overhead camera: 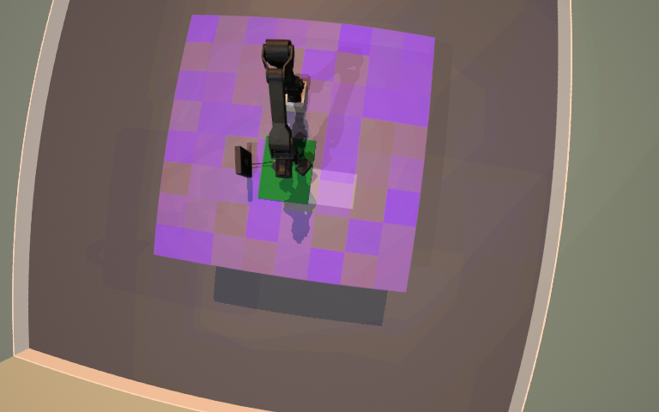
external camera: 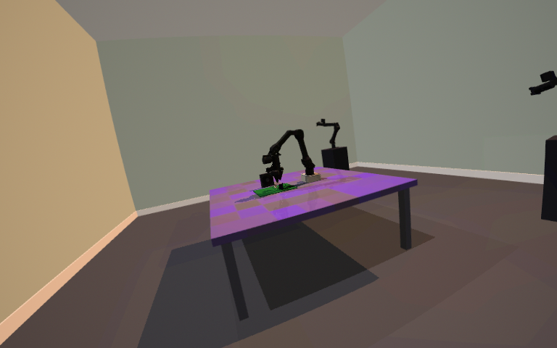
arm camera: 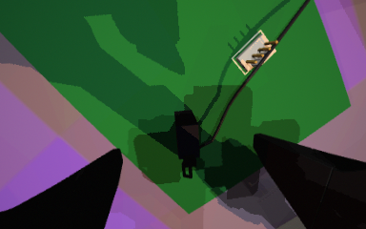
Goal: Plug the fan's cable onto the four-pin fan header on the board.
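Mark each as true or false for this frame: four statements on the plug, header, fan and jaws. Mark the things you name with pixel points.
1. The black plug (arm camera: 187, 138) is seated on the four-pin header (arm camera: 242, 53). False: it is over the green board (overhead camera: 276, 191) (external camera: 266, 191) (arm camera: 281, 102), apart from the header, whose pins are exposed.
2. In the wrist view, the cable (arm camera: 232, 102) passes across the header. True.
3. The jaws are shut on the plug. False: they are open, with nothing between them.
4. The black fan (overhead camera: 244, 161) (external camera: 266, 180) stands beside the board, not on it. True.
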`<action>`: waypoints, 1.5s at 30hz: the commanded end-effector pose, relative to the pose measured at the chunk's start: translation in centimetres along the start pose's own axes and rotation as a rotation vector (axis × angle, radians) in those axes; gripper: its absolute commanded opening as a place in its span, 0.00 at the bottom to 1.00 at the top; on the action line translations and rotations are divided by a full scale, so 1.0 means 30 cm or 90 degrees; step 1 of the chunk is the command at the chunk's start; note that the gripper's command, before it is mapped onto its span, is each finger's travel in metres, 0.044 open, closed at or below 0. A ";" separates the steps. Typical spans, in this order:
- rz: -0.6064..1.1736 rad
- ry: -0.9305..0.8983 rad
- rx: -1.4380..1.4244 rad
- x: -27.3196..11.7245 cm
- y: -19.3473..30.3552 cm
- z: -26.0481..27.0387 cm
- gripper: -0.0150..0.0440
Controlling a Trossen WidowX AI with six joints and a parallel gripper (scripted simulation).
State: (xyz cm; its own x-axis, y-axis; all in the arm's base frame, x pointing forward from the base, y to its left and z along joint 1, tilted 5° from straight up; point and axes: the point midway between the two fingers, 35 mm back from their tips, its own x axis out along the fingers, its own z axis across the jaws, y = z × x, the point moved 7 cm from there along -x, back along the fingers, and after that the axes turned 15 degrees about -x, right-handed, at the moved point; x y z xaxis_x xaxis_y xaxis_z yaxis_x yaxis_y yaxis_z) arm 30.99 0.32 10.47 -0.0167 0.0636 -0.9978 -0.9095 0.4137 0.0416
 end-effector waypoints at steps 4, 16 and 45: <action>0.007 0.000 0.003 0.040 0.006 -0.002 1.00; 0.007 0.000 0.003 0.106 0.006 -0.001 1.00; 0.002 0.001 0.000 0.171 0.006 -0.002 0.91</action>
State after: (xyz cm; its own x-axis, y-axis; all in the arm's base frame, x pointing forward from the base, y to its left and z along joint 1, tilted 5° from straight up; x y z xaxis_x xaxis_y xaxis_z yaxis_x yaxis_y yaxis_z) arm 30.72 0.67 5.34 -0.0208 0.0639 -0.9977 -0.9093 0.4137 0.0454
